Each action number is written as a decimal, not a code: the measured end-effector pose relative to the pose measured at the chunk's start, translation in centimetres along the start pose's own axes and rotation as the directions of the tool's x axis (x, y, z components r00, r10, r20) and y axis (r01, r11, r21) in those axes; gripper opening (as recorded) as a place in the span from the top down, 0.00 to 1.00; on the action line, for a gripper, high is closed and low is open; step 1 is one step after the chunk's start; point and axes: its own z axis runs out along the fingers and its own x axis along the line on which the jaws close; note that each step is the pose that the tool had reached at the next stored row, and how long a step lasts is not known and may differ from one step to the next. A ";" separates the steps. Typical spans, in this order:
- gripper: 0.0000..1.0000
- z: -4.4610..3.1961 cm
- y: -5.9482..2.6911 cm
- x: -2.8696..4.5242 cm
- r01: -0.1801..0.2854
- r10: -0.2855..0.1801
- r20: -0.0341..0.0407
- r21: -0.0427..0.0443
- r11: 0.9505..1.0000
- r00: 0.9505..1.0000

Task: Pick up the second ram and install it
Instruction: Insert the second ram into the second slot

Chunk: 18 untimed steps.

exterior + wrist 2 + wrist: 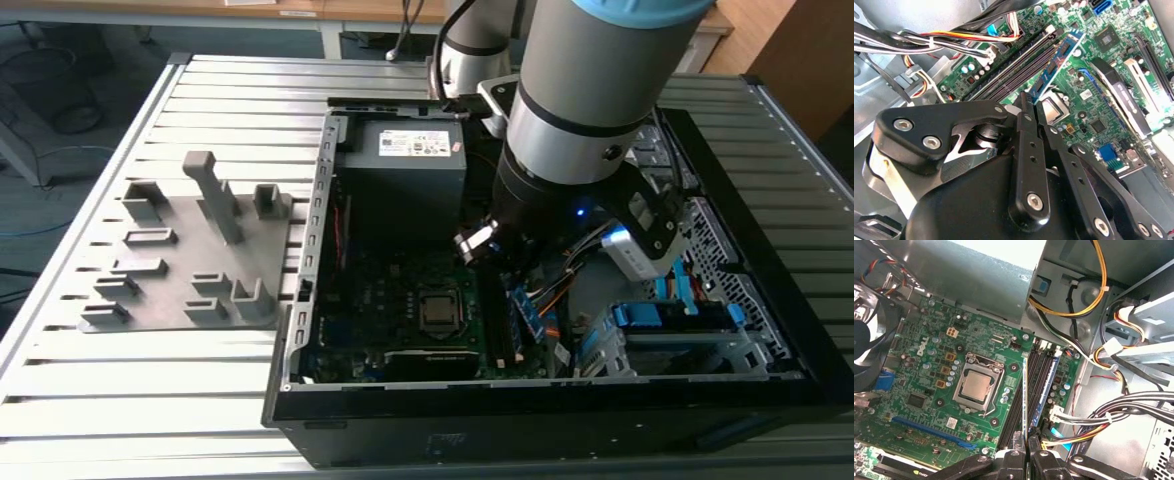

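Observation:
My gripper (1028, 452) is shut on the second ram (1026, 400). In the first wrist view the stick shows edge-on as a thin pale strip, hanging over the dark memory slots (1035, 385) beside the processor socket (976, 385). In the second wrist view the second ram (1060, 59) is a blue-green board with dark chips, reaching out from the black fingers (1024, 150) of the gripper (1031, 102). Another blue stick (1047, 387) stands in the slot farthest from the socket and also shows in the exterior view (530, 315). There the gripper (483, 250) hangs inside the open computer case (307, 300).
Bundles of coloured cables (1104, 420) lie close beside the slots, with the grey power supply (407, 160) behind them. A cooling fan (866, 340) sits at the board's far side. A grey fixture plate with blocks (187, 255) lies on the slatted table at the exterior view's left.

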 end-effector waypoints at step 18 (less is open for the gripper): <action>0.86 0.00 0.00 0.00 -0.067 0.067 0.003 0.002 0.998 0.998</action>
